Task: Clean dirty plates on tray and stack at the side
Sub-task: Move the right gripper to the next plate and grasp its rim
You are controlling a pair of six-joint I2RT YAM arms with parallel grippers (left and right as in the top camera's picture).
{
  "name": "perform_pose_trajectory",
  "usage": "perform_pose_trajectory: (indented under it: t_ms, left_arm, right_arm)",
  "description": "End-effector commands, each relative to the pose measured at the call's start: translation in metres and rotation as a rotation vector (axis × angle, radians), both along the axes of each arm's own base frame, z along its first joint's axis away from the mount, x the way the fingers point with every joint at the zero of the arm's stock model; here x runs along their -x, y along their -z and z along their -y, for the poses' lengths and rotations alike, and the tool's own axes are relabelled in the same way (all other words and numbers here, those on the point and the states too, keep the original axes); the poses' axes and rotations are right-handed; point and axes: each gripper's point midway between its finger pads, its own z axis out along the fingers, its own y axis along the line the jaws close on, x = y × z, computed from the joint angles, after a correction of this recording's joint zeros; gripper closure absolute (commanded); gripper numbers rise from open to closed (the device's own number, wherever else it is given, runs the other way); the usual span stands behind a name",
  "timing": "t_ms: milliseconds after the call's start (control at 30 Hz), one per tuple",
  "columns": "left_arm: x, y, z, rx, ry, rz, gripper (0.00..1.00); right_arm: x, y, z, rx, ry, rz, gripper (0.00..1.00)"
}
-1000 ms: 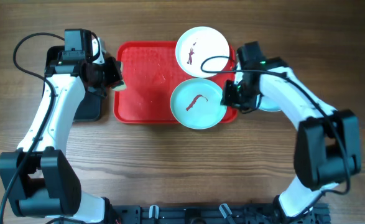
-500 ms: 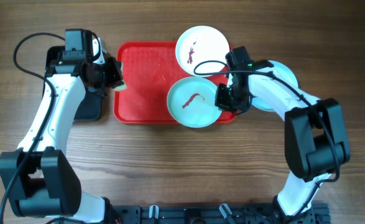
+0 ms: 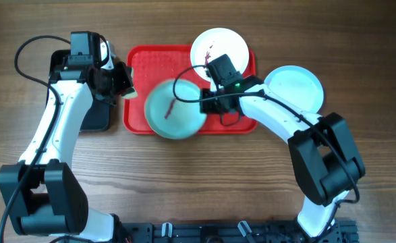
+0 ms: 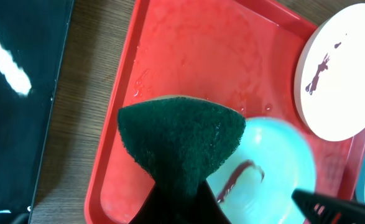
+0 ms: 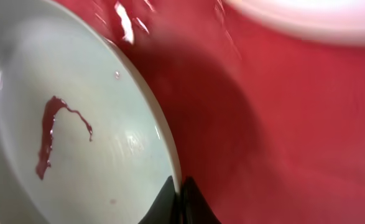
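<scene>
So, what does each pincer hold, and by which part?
The right pincer pinches the pale blue plate at its rim. The left pincer holds a green sponge by its narrow end.

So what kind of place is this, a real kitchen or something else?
Most likely a robot test bench staged for dishwashing, not a kitchen: two robot arms work at a wooden table, there are smeared plates on a red tray, and the left hand holds a green sponge.
</scene>
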Motion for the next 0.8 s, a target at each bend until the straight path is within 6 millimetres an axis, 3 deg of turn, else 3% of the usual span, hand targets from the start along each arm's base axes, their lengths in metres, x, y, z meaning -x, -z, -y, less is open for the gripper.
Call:
perform_pose_trajectory:
  t_ms: [0,300,367,433,500,767]
  left_arm:
    - [-0.001,0.004,0.0,-0.009,0.0,-0.009,0.96]
    - [-0.001,0.004,0.002,-0.011,0.008,-0.006,0.96]
    - [-0.001,0.003,0.006,-0.023,0.042,0.005,0.96]
    - [-0.002,0.003,0.011,-0.034,0.077,0.016,0.96]
    - [-0.002,0.002,0.017,-0.046,0.111,0.028,0.96]
    - [-0.006,0.009,0.033,-0.094,0.216,0.052,0.96]
  right_arm:
    - [-0.021,-0.013,-0.011,0.008,-0.047,0.134,0.96]
    - [-0.024,0.001,-0.024,0.011,-0.16,0.171,0.92]
    - [-0.023,0.006,-0.024,0.017,-0.164,0.164,0.79]
    - [-0.023,0.007,-0.024,0.019,-0.167,0.161,0.56]
    - [-0.022,0.008,-0.025,0.014,-0.17,0.157,0.49]
    - [-0.013,0.011,-0.027,-0.042,-0.086,0.063,0.53]
